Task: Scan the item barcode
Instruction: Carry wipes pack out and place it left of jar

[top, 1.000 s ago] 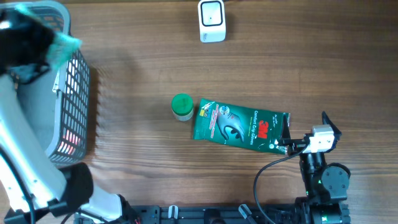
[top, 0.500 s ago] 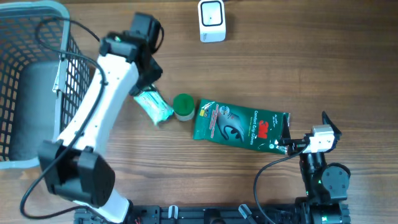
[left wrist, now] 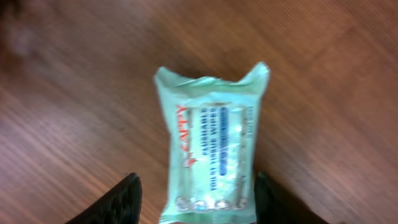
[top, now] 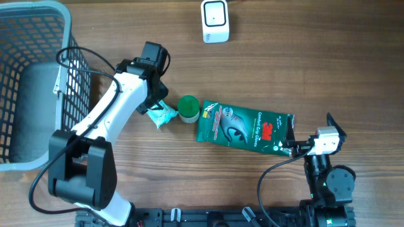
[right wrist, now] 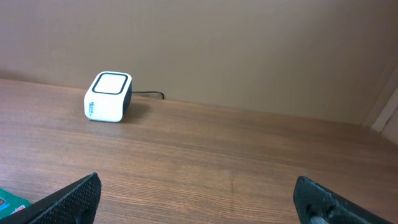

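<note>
The item, a pale green pack of wipes, lies flat on the wooden table just left of a green-lidded jar. My left gripper hovers right over it. In the left wrist view the pack lies between the two black fingers, with table showing between the left one and the pack's edge; the gripper is open. The white barcode scanner stands at the table's far edge, also in the right wrist view. My right gripper rests wide open and empty at the near right.
A dark green 3M pouch lies between the jar and the right gripper. A grey wire basket fills the left side, close to the left arm. Bare wood lies between the objects and the scanner.
The left arm swung out of the basket to the table's middle and lowered the pack beside the jar. Its jaws have widened around the pack. The right arm is still.
</note>
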